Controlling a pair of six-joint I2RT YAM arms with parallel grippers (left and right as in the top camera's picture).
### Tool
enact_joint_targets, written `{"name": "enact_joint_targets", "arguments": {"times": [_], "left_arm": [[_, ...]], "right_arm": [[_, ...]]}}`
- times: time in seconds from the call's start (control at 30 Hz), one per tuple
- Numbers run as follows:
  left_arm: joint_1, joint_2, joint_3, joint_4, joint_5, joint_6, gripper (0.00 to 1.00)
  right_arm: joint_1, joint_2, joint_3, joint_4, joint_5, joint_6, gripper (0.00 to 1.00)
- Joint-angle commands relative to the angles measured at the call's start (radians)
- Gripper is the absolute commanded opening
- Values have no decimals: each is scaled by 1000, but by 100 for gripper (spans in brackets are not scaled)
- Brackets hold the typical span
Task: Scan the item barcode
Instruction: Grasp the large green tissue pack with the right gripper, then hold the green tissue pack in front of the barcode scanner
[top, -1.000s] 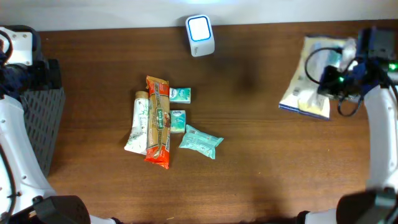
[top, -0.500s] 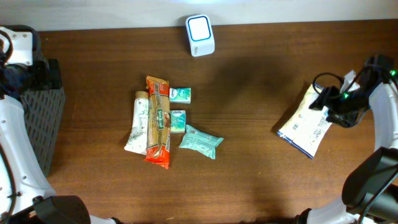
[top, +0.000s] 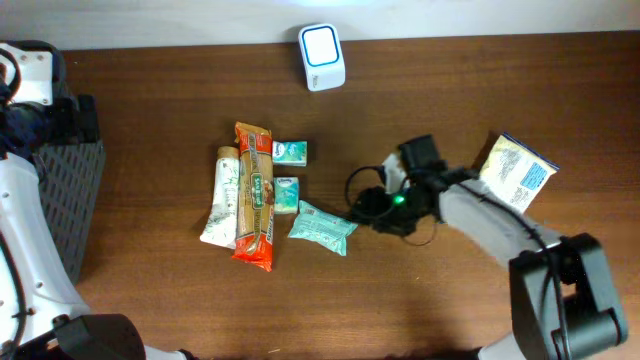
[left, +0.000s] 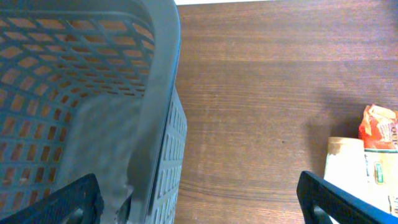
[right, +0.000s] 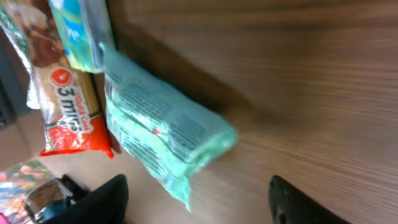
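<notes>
A white barcode scanner stands at the table's far edge. A teal pouch lies mid-table beside an orange packet, a toothpaste tube and two small teal boxes. My right gripper sits just right of the teal pouch, open and holding nothing. In the right wrist view the teal pouch lies just ahead of the open right gripper. A white and blue packet lies loose at the right. My left gripper stands open and empty over the rim of the grey basket.
The grey mesh basket fills the table's left edge under my left arm. The orange packet's end and a beige tube end show at the right of the left wrist view. Bare wood lies between the pouch and the white and blue packet.
My right gripper opened and let go of the white and blue packet at the right. It then swung left across the table to the teal pouch. The left arm stayed still.
</notes>
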Motion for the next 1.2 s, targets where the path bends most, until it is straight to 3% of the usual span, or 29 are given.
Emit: {"name": "enact_joint_targets", "arguments": {"times": [0.0,0.13,0.27,0.4,0.5,0.53,0.67,0.8,1.0,1.17], "left_arm": [[5,0,4,2,8,16,99],[5,0,4,2,8,16,99],[5,0,4,2,8,16,99],[5,0,4,2,8,16,99],[5,0,4,2,8,16,99],[5,0,4,2,8,16,99],[5,0,4,2,8,16,99],[5,0,4,2,7,16,99],[5,0,4,2,8,16,99],[5,0,4,2,8,16,99]], "right_arm": [[96,-9,-51,82,116,250,74],[175,-9,-135,251,184,392,71],[177,-6,-163,288,290,418,45],[177,31,-163,376,275,413,37],[175,35,-161,460,151,273,7],[160,19,-156,467,83,201,4],[42,-53,-150,439,-124,52,4],[-48,-62,-29,179,-113,-165,4],[-118,-161,321,-97,-110,-241,4],[-199,-274,440,-177,-115,-237,4]]}}
